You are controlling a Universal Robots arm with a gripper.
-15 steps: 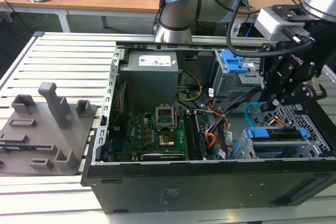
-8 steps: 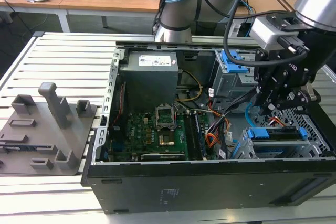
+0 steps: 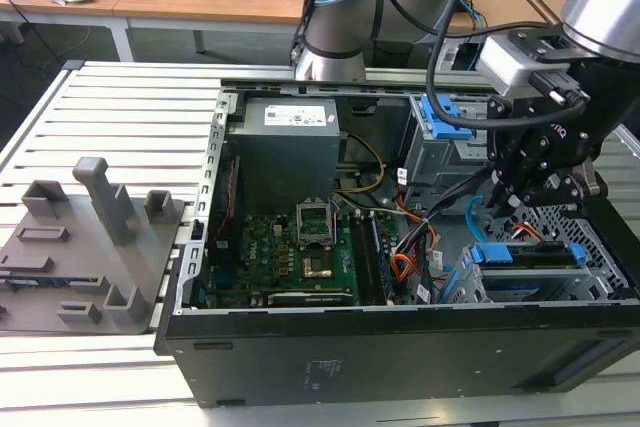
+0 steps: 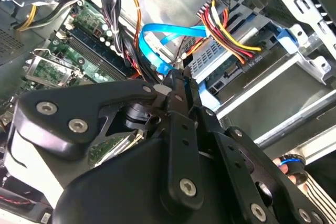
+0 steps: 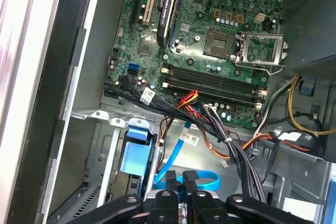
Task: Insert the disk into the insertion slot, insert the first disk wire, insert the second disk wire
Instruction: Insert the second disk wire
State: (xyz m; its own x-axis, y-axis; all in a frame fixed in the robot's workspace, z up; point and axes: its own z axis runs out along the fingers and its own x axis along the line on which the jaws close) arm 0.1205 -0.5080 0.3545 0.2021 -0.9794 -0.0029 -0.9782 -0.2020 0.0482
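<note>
The gripper (image 3: 522, 190) hangs inside the open case (image 3: 400, 342), just above the slot (image 3: 590, 247) at the exterior view's right. In both wrist views its fingers (image 5: 181, 190) stand pressed together, and they seem to pinch the light-blue wire (image 4: 157, 45) near its plug end, though the plug itself is hidden behind them. The wire loops out from the fingertips toward the motherboard (image 5: 220, 45). The disk (image 3: 530, 257) already sits in the slot, its blue caddy edge facing the case's interior. In the second wrist view a bundle (image 4: 231, 38) of yellow, red and black wires runs to a dark plug at the disk's end, apparently seated there.
</note>
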